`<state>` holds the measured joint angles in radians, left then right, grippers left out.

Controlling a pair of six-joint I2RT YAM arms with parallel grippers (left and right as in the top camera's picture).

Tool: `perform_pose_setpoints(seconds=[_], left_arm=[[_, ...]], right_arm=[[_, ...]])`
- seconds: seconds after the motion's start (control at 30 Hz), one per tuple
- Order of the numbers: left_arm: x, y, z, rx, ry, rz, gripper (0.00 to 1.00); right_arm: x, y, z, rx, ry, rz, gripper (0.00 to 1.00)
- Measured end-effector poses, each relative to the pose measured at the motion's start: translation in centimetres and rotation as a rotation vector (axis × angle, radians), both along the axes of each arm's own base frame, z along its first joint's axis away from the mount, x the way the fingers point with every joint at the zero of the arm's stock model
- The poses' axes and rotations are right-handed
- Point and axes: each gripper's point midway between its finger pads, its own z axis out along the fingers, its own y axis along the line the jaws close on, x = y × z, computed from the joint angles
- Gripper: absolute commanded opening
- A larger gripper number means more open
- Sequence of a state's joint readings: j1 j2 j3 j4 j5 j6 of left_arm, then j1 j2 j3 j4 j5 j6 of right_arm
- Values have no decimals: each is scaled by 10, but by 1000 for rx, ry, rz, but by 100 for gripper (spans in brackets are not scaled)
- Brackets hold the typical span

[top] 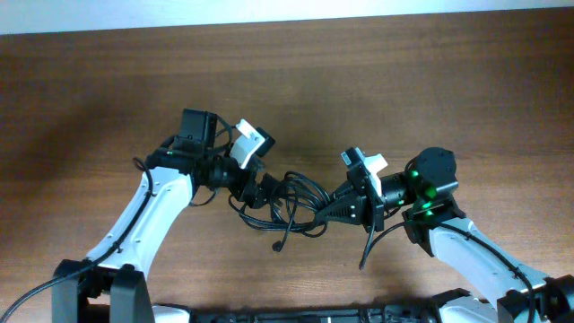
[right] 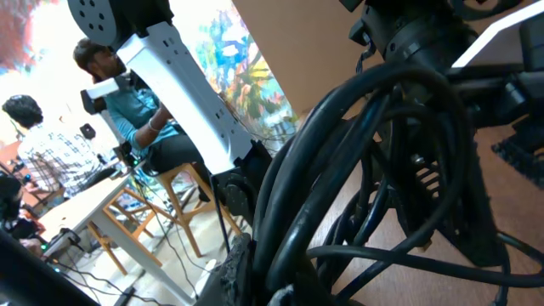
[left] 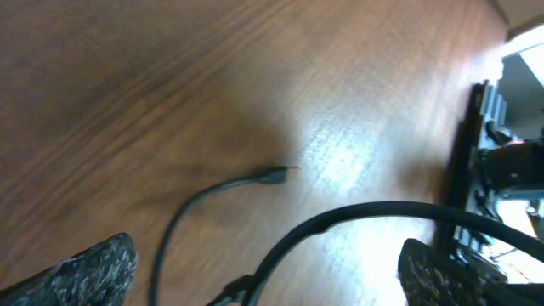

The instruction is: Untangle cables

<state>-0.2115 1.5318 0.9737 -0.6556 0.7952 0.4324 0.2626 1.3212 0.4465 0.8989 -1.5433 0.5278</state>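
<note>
A: While you look down at the surface (top: pixel 108 108), where are the cables (top: pixel 291 202)?
B: Tangled mid-surface, nearer the front edge; one plug end (left: pixel 274 176) hangs above the wood.
A: And the fingers?
B: Your left fingers (left: pixel 85 272) are spread wide, with a cord (left: pixel 357 217) running between them. Your right fingers (right: pixel 236 268) are pressed together, pinching the cables.

From above, the cables (top: pixel 291 199) make one dark knot, but single cords inside it can be told apart. The tips of the left tool (top: pixel 262 190) and of the right tool (top: pixel 334 211) are lost in this knot. The left wrist view is blurred: both fingers (left: pixel 89 270) are cut by the lower edge, and the small plug (left: pixel 274 176) is too soft to name. In the right wrist view, loops cover that tool's fingers almost fully
</note>
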Motion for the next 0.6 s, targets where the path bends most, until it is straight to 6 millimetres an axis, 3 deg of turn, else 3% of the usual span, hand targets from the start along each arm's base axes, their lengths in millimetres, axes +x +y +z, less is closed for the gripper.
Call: perform_pose_setpoints(seconds=[0.17,0.27,0.5,0.6], left_arm=[[-17,-2,0,-19,45,-50,100],[-20,-4,2,-32,39,-73,89],[-21,-5,3,-37,23,-91,87],[-21,-8,3,-39,12,-101,78]], right_arm=[[-3,-1,6,17,-64,14,4],[-3,-1,7,20,-77,15,4],[-3,-1,7,19,-72,14,4],[-3,-1,7,18,-70,15,4]])
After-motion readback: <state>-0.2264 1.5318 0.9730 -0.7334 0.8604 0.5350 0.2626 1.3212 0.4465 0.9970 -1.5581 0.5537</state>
